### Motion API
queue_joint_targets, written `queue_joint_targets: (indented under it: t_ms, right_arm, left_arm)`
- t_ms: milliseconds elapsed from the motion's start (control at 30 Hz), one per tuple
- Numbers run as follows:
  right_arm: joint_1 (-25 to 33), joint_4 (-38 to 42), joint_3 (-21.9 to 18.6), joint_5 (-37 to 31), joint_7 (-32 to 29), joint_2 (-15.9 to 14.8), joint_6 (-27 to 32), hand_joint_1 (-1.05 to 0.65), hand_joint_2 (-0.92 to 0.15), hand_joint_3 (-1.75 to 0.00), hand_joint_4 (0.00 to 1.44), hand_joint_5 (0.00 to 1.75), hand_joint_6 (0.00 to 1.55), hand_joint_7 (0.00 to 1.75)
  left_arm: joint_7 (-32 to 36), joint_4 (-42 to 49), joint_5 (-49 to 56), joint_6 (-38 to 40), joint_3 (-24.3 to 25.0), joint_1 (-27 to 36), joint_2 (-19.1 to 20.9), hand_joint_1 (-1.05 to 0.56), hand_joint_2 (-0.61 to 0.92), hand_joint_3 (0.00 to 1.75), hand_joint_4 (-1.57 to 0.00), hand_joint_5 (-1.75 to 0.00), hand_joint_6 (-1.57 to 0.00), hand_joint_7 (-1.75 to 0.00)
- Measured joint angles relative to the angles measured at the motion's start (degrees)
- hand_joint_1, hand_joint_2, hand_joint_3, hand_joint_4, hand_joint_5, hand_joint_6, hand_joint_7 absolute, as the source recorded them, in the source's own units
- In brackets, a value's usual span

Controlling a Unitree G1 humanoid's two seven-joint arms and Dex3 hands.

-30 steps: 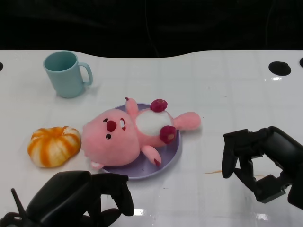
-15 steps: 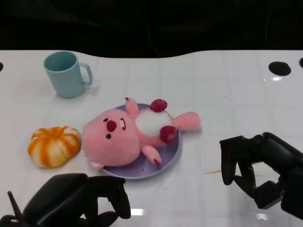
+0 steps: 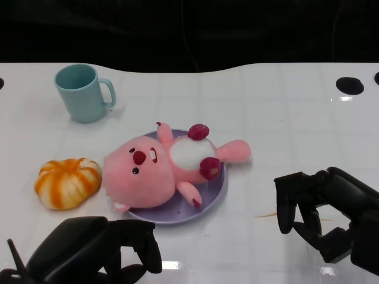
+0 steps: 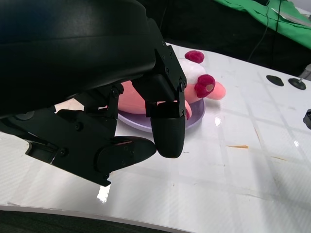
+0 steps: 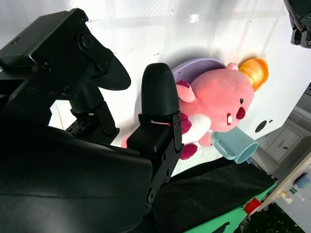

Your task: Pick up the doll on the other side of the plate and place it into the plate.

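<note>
The pink plush doll with a white belly and dark red paws (image 3: 163, 167) lay on its back in the round lilac plate (image 3: 214, 192), head overhanging the plate's left rim and its tail reaching past the right rim. The plate sat on the glossy white table (image 3: 284, 112) near its middle.

The left hand (image 3: 98, 251) was at the near edge, just in front of the plate, not touching it or the doll. Its black fingers (image 4: 165, 128) curled inward, nothing between them. The right hand (image 3: 323, 210) rested to the right of the plate, well apart from the doll; its fingers (image 5: 158, 104) were nearly closed and held nothing.

An orange-and-white striped pumpkin-shaped soft toy (image 3: 66, 182) sat just beside the doll's head, on the left. A light teal mug with a handle (image 3: 83, 92) stood upright farther back on the left. A thin, light brown sliver (image 3: 266, 215) lay on the table between the plate and the right hand.
</note>
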Motion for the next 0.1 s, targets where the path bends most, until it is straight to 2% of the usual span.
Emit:
queue_joint_targets:
  t_ms: [100]
  right_arm:
    - [0.0,-0.11,0.0,-0.03,0.0,-0.04,0.04,-0.01,-0.3,-1.44,0.9,1.75,0.77,1.57]
  left_arm:
    - [0.0,-0.14,0.0,0.07,0.0,0.11,0.01,-0.2,0.75,0.64,-0.7,-1.4,-0.77,-1.02]
